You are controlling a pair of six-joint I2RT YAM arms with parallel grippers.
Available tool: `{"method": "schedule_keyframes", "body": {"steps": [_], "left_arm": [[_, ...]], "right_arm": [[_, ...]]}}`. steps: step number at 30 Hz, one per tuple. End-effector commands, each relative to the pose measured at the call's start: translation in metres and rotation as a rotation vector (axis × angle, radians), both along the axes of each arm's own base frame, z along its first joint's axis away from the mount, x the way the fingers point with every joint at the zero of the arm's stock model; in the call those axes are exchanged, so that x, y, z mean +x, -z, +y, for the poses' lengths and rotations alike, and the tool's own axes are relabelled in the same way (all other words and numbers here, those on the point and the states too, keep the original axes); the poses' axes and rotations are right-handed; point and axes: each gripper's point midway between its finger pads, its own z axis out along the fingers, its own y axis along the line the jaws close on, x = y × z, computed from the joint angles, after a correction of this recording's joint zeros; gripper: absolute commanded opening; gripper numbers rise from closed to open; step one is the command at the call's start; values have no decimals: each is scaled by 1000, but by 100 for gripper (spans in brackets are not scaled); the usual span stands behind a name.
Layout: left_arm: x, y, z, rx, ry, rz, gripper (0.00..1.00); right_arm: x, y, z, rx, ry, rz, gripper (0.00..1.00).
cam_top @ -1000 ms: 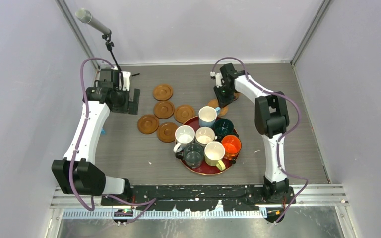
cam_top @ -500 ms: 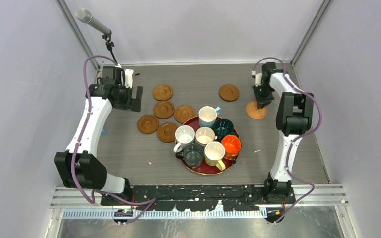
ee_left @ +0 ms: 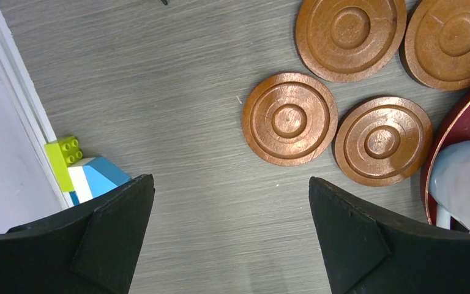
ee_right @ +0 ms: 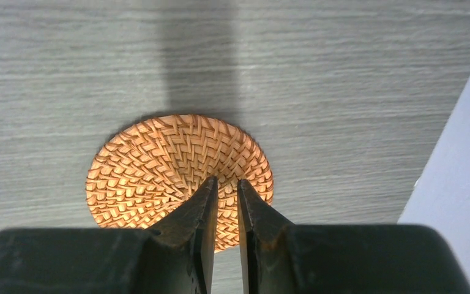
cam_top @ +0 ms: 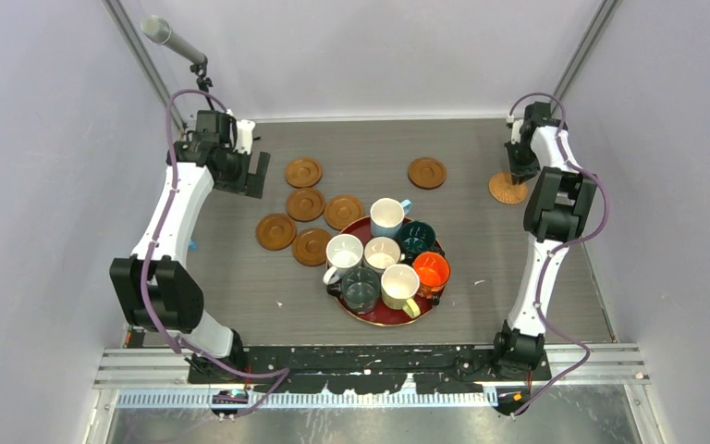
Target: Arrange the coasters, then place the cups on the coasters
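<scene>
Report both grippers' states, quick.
Left gripper: open, holding nothing.
Right gripper: closed, pressing on the woven coaster.

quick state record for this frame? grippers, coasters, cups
left gripper: jaws open, empty, above table
right gripper: jaws shut, pressing on top of woven coaster, table's far right
wooden coasters: six; five clustered left of red tray, one apart
cups: seven, all on red tray
cups on coasters: none
</scene>
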Motion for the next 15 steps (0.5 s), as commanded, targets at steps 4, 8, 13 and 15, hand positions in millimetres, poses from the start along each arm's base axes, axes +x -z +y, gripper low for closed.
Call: {"method": "schedule_keyframes", "body": {"steps": [4, 8, 13, 15], "left_arm": [[0, -14, 9, 63, 8, 14, 100], [-1, -13, 14, 97, 21, 21, 100], [2, -16, 11, 83, 22, 18, 100], [5, -17, 6, 67, 36, 10, 100]], "right_arm": [[15, 2, -33, -51, 2, -26, 23], [18, -1, -48, -76, -4, -33, 24], [17, -16, -43, -25, -18, -50, 24], [21, -31, -40, -12, -21, -86, 24]]}}
